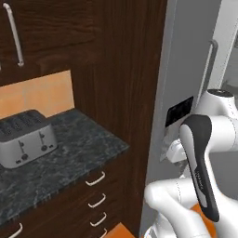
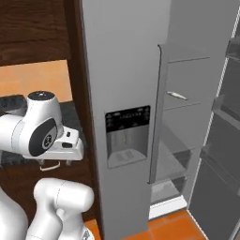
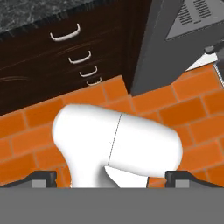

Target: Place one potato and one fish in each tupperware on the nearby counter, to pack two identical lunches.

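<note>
Okay, left base view: dark marbled counter (image 1: 79, 148) carries a silver toaster (image 1: 25, 138) at its left end; grey fridge (image 1: 186, 60) stands right of the counter past a brown cabinet panel.

Right base view: fridge door open, a slim pale fish (image 2: 177, 95) lies on a fridge shelf (image 2: 187, 101), well right of the arm.

Hand view: gripper (image 3: 111, 178) tips spread wide, nothing between them, pointing down at orange brick floor (image 3: 175, 109); drawer handles (image 3: 65, 35) of the counter's cabinet are above, well apart.
</note>
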### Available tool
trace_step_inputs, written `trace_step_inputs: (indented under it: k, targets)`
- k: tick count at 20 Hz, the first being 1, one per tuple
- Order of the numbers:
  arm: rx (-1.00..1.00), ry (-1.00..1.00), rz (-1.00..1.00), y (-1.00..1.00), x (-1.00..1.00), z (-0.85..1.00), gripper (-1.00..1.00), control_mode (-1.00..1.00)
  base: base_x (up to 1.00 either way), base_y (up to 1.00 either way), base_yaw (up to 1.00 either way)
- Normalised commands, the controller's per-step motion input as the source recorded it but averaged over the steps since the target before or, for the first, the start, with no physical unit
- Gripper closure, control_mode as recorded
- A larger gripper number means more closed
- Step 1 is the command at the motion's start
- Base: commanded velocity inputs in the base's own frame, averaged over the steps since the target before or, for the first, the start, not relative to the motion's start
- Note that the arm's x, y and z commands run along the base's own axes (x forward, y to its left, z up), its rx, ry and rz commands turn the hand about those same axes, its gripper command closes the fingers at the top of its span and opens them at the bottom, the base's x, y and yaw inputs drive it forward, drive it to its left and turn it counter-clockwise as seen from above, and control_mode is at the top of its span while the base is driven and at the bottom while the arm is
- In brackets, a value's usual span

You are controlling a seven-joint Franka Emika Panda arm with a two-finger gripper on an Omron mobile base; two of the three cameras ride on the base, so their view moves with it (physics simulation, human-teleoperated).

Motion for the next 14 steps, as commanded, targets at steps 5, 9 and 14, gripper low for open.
trace_step_inputs:
  k: [5,9,14]
  targets:
    - [0.00,0.00,0.00,0.00,0.00,0.00,-1.00,1.00,0.44,-1.00,0.16]
    - [0.00,0.00,0.00,0.00,0.00,0.00,-1.00,1.00,0.55,-1.00,0.20]
    - [0.00,0.00,0.00,0.00,0.00,0.00,-1.00,1.00,0.29,-1.00,0.29]
